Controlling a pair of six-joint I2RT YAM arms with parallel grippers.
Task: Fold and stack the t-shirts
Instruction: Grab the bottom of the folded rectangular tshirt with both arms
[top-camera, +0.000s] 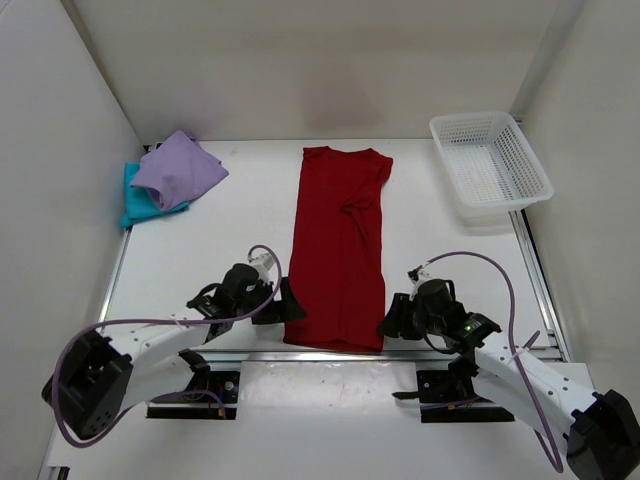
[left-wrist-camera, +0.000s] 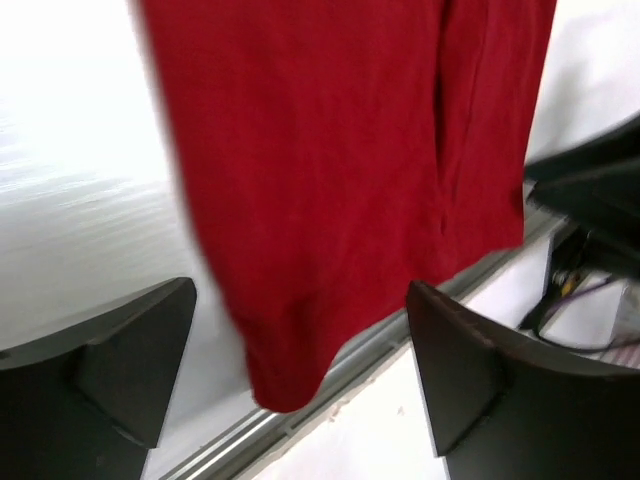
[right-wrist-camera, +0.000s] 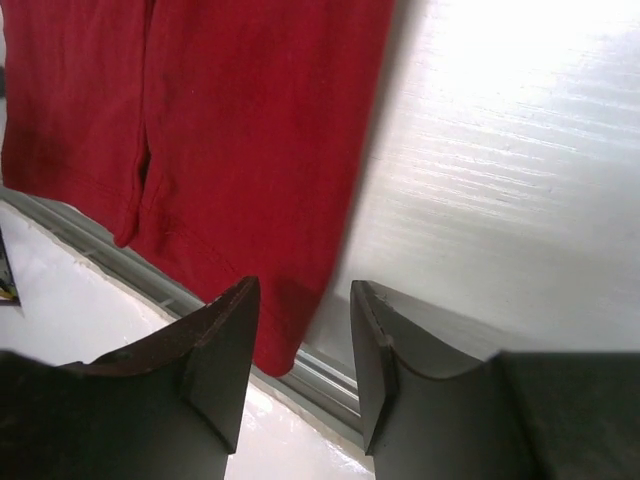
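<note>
The left gripper (top-camera: 287, 304) gapes wide, the right gripper (top-camera: 389, 319) stands part open, both empty, at the near corners of the dark red t-shirt (top-camera: 338, 250).

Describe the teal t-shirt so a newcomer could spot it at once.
Go to the far left corner of the white table, where two shirts lie piled. The teal t-shirt is the lower one, mostly covered by the lavender t-shirt. Only its turquoise edge shows at the left and near sides, unlike the dark red t-shirt spread mid-table.

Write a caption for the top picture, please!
Left gripper and right gripper flank the dark red t-shirt; lavender shirt lies on teal shirt.
</note>
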